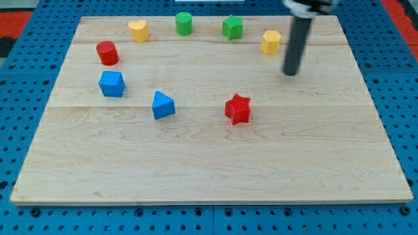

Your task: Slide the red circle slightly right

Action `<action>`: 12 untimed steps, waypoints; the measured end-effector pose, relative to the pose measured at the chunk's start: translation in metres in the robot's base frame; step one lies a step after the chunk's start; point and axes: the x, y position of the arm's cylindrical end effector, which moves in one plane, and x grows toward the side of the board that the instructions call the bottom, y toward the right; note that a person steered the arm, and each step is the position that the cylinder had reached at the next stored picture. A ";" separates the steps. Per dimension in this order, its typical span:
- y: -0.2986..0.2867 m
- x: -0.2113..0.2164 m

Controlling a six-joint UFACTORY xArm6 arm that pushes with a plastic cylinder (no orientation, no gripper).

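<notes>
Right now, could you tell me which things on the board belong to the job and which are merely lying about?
For the job:
red circle, upper left
my tip, far to its right, touching no block

Lying about:
yellow heart
green circle
green star
yellow block
blue cube
blue wedge
red star

Red circle [107, 52], red star [238, 108]; two blue blocks [112, 84] [162, 105]; two green [184, 23] [232, 27]; two yellow [138, 30] [271, 42]; pale wooden board [209, 163]; dark rod, my tip [290, 72].

A pale wooden board [215, 163] on blue pegboard [405, 85] carries eight coloured blocks.
</notes>
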 end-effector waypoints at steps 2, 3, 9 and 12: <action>0.043 0.149; 0.015 0.202; -0.483 0.095; -0.469 -0.007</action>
